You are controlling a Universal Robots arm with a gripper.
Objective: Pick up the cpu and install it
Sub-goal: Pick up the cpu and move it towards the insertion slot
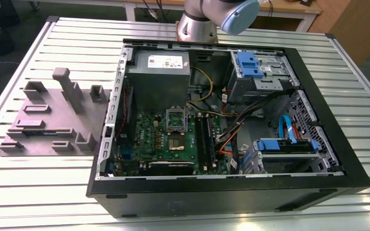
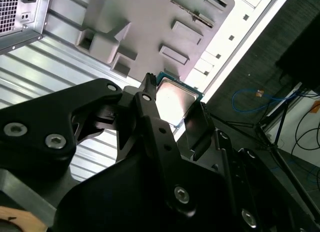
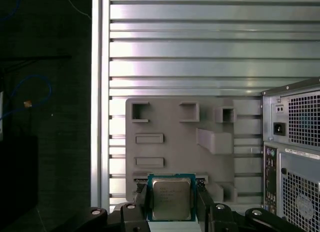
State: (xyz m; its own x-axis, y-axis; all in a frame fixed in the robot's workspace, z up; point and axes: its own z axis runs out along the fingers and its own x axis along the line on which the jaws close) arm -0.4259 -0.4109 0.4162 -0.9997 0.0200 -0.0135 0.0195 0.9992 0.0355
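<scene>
While pinching the cpu [image 3: 171,194] by two thin edges in the gripper [image 3: 172,204], clear of the grey tray [image 1: 44,122] at the exterior view's left, could let it slip or twist and meet the motherboard [image 1: 148,139], mid-frame, skewed.

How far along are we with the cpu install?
Pickup looks done: the gripper is shut on the cpu, held off the grey fixture tray. Install is not yet done: the cpu is outside the computer case, away from the motherboard.
</scene>
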